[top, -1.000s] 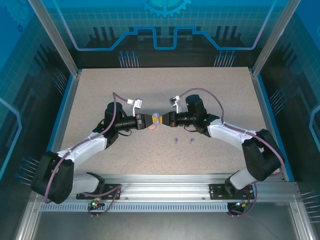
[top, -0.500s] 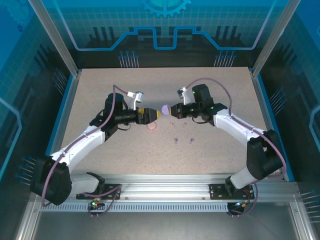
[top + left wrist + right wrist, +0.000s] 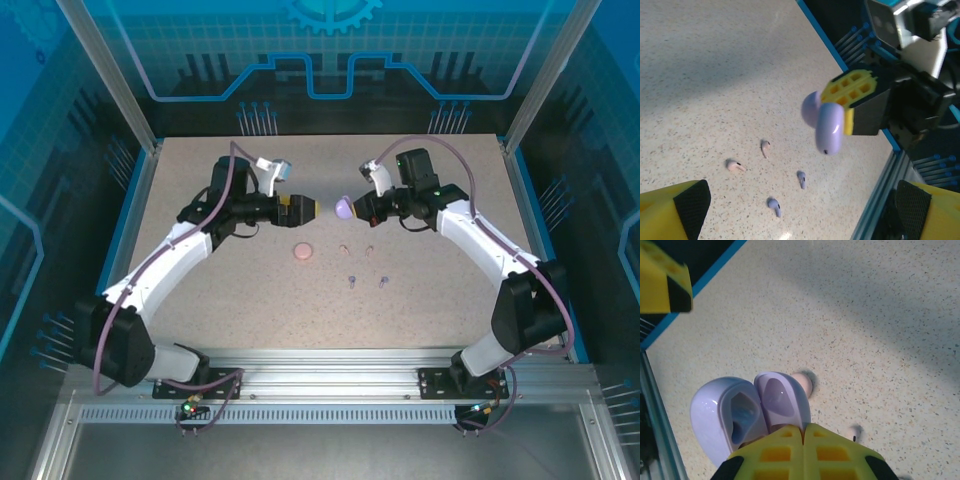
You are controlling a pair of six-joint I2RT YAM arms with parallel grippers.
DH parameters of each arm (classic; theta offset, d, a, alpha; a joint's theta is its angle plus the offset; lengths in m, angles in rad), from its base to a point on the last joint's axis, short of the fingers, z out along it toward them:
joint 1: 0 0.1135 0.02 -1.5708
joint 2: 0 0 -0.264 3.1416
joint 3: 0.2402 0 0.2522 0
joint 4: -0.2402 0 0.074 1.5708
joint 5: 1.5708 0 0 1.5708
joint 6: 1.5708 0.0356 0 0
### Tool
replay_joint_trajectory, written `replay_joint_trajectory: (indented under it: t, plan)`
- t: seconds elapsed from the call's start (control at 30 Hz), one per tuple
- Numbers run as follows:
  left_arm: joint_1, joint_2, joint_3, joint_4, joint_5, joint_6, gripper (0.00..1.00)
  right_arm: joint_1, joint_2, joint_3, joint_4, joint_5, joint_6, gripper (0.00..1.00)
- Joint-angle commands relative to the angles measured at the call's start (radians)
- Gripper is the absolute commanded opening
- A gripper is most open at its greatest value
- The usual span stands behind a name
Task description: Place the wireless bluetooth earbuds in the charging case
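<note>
My right gripper (image 3: 352, 209) is shut on a purple charging case (image 3: 343, 208), held up off the table. The case (image 3: 747, 410) hangs open like a clamshell, both hollow halves showing just past the shut yellow jaws of that gripper (image 3: 804, 432). My left gripper (image 3: 308, 208) faces it a short way off, open and empty. In the left wrist view the case (image 3: 822, 122) sits beyond the wide-open gripper (image 3: 802, 200). Two pink earbuds (image 3: 345, 249) (image 3: 369, 250) and two purple earbuds (image 3: 352, 280) (image 3: 383, 282) lie on the table below.
A round pink case (image 3: 302, 251) lies on the table left of the earbuds and shows under the purple case (image 3: 802, 384) in the right wrist view. Blue rails (image 3: 528, 220) border the speckled table (image 3: 200, 320). Glass walls stand behind.
The grippers were together well above the table middle; the left one opened and let go. Both arms rose and drew apart, and the purple case went with the right gripper.
</note>
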Motion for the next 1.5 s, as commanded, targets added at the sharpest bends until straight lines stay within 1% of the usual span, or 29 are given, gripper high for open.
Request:
replay_joint_trajectory:
  t: [0.0,0.1,0.17,0.33,0.5,0.6,0.73,0.83,1.0,1.1,1.2,1.47]
  plan:
    - [0.005,0.046,0.086,-0.188,0.157,0.153,0.99,0.026,-0.016,0.027,-0.056,0.008,-0.115,0.00]
    - [0.005,0.105,0.163,-0.321,0.217,0.234,0.98,0.044,-0.004,0.057,-0.098,0.005,-0.150,0.00]
    - [0.003,0.138,0.199,-0.387,0.244,0.275,0.96,0.060,0.003,0.077,-0.132,0.008,-0.169,0.00]
    - [0.002,0.182,0.231,-0.481,0.285,0.347,0.92,0.101,-0.008,0.096,-0.175,0.018,-0.195,0.00]
    - [0.001,0.196,0.238,-0.501,0.299,0.369,0.86,0.128,-0.019,0.107,-0.193,0.025,-0.202,0.00]
    - [-0.003,0.205,0.245,-0.516,0.311,0.382,0.78,0.132,-0.012,0.120,-0.202,0.015,-0.202,0.00]
    - [-0.023,0.222,0.255,-0.531,0.308,0.396,0.72,0.144,0.005,0.146,-0.216,0.002,-0.202,0.00]
    - [-0.042,0.236,0.270,-0.544,0.299,0.406,0.69,0.159,0.014,0.162,-0.220,0.003,-0.201,0.00]
    - [-0.045,0.247,0.292,-0.545,0.294,0.408,0.64,0.179,0.031,0.180,-0.226,0.009,-0.199,0.00]
    - [-0.047,0.248,0.300,-0.545,0.294,0.411,0.60,0.184,0.038,0.187,-0.228,0.005,-0.198,0.00]
    - [-0.046,0.252,0.309,-0.550,0.294,0.412,0.54,0.189,0.043,0.191,-0.226,0.005,-0.195,0.00]
    - [-0.045,0.257,0.308,-0.558,0.300,0.419,0.48,0.194,0.052,0.201,-0.223,-0.004,-0.190,0.00]
